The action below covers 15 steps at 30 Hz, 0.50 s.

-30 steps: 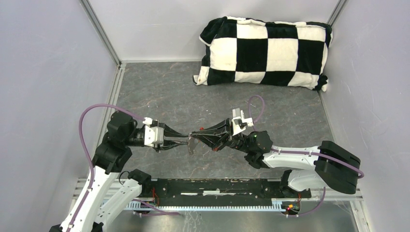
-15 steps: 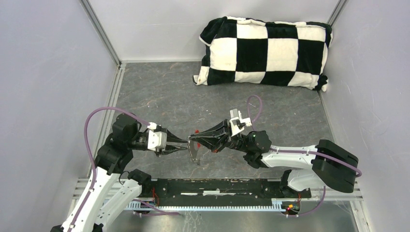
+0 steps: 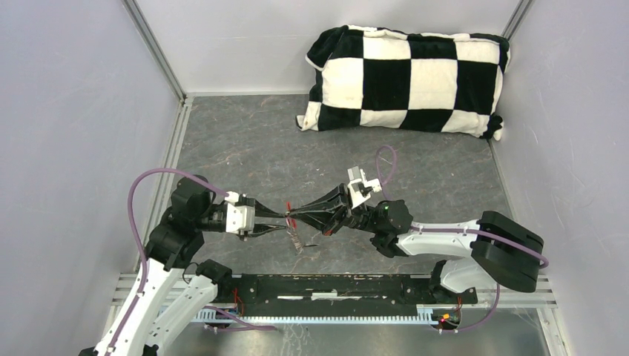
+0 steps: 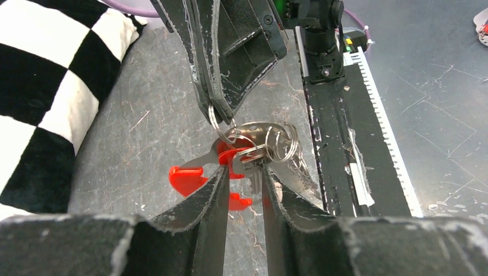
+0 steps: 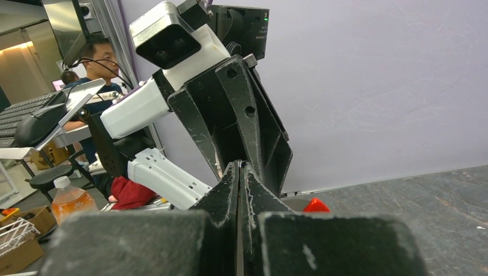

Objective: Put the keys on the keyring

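My two grippers meet tip to tip above the grey table near its front. The right gripper (image 3: 295, 216) (image 5: 239, 168) is shut on a thin silver ring (image 4: 214, 119) of the keyring. More rings (image 4: 279, 140) bunch beside it. The keyring's red fob (image 4: 185, 178) (image 3: 289, 208) hangs just behind my left fingertips, partly hidden by them. The left gripper (image 3: 282, 220) (image 4: 244, 172) is part open around a small key (image 4: 253, 156) across its head, with the blade pointing down between the fingers. Thin metal pieces (image 3: 297, 239) dangle under the meeting point. I cannot pick out a second key in the cluster.
A black-and-white checkered pillow (image 3: 404, 78) (image 4: 46, 98) lies at the back right. The black base rail (image 3: 334, 285) (image 4: 334, 144) runs along the near edge, close below the grippers. Grey walls close in the left, right and back sides.
Both grippers stayed tip to tip and shifted slightly toward the near edge. The dangling metal swung lower, and more of the red fob shows now.
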Each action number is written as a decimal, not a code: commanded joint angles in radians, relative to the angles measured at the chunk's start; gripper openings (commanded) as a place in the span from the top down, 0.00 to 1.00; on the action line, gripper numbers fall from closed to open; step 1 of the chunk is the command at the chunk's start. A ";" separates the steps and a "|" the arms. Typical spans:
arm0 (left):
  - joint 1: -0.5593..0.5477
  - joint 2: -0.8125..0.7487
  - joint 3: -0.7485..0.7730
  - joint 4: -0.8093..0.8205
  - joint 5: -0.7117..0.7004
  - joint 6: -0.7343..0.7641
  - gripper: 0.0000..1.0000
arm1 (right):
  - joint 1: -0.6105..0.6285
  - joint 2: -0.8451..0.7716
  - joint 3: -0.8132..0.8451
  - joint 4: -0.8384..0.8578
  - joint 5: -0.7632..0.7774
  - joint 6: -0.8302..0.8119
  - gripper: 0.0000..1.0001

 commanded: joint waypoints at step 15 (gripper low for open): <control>-0.001 0.026 -0.002 0.218 0.029 -0.158 0.97 | 0.006 -0.001 0.031 0.054 -0.017 -0.001 0.99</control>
